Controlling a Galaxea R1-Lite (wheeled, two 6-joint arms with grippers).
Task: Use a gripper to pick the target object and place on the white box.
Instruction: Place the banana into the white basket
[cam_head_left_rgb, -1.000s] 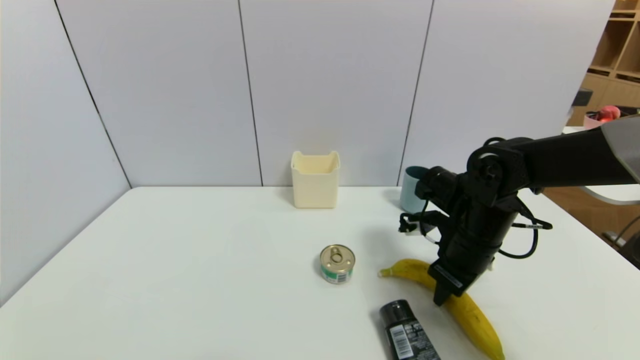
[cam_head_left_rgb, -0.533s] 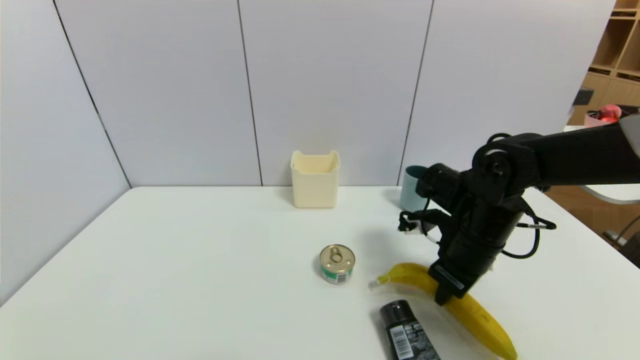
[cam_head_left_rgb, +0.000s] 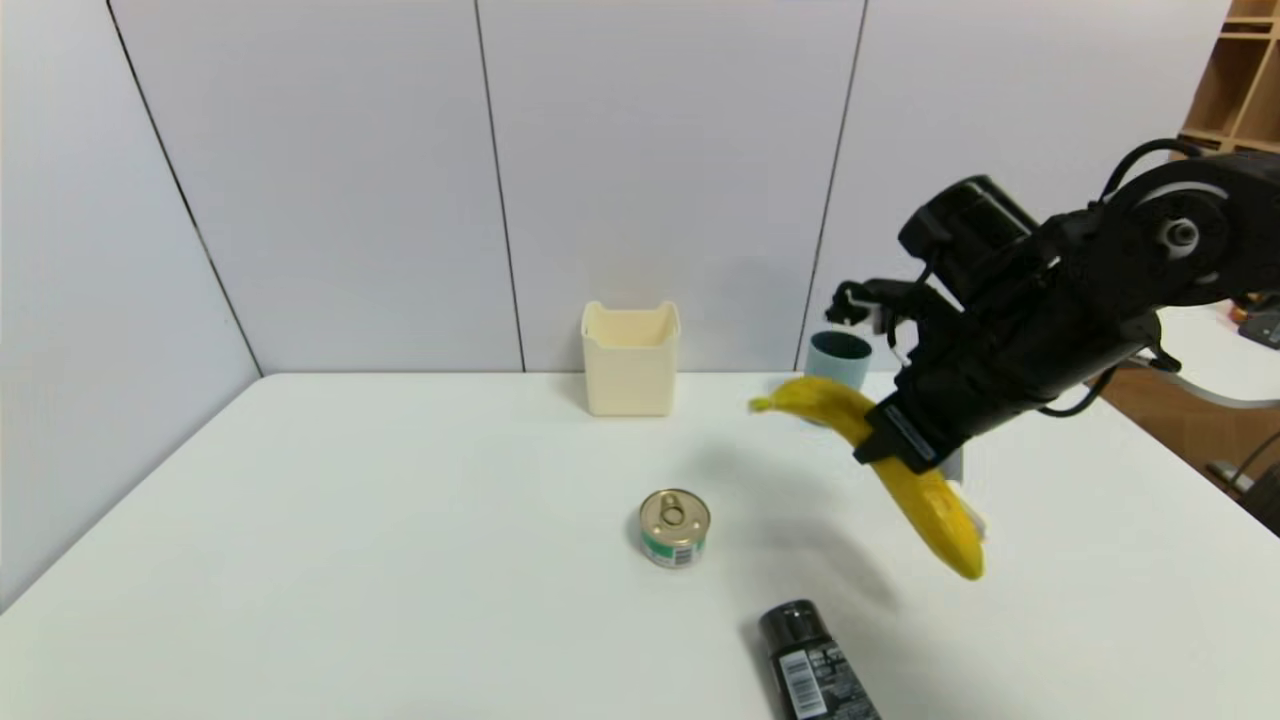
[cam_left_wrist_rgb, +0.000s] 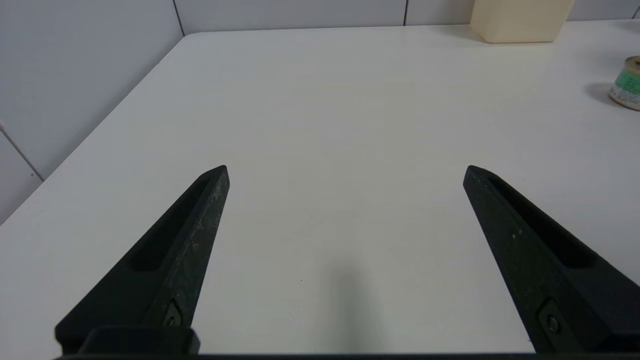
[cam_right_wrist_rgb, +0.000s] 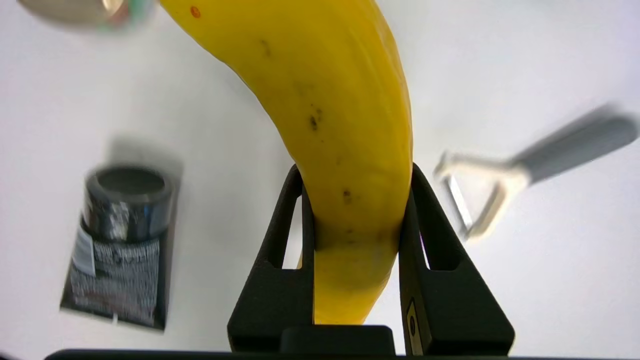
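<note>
The yellow banana (cam_head_left_rgb: 925, 495) hangs in the air over the right half of the table, stem end pointing left past the teal cup. My right gripper (cam_head_left_rgb: 893, 442) is shut on the banana's middle; in the right wrist view both black fingers press its sides (cam_right_wrist_rgb: 356, 172), and the banana (cam_right_wrist_rgb: 325, 100) fills the space between them. The white box (cam_head_left_rgb: 630, 362) stands open-topped at the back of the table against the wall, well left of the banana. My left gripper (cam_left_wrist_rgb: 346, 172) is open with nothing in it, low over bare table on the left.
A small gold-lidded tin can (cam_head_left_rgb: 675, 527) sits mid-table. A black tube with a barcode (cam_head_left_rgb: 815, 665) lies near the front edge. A teal cup (cam_head_left_rgb: 838, 358) stands at the back behind the banana's stem. A white peeler with a grey handle (cam_right_wrist_rgb: 480, 200) lies under the gripper.
The right gripper closed on the banana and lifted it off the table, up and toward the back. The tin can, the black tube and the white box stayed put.
</note>
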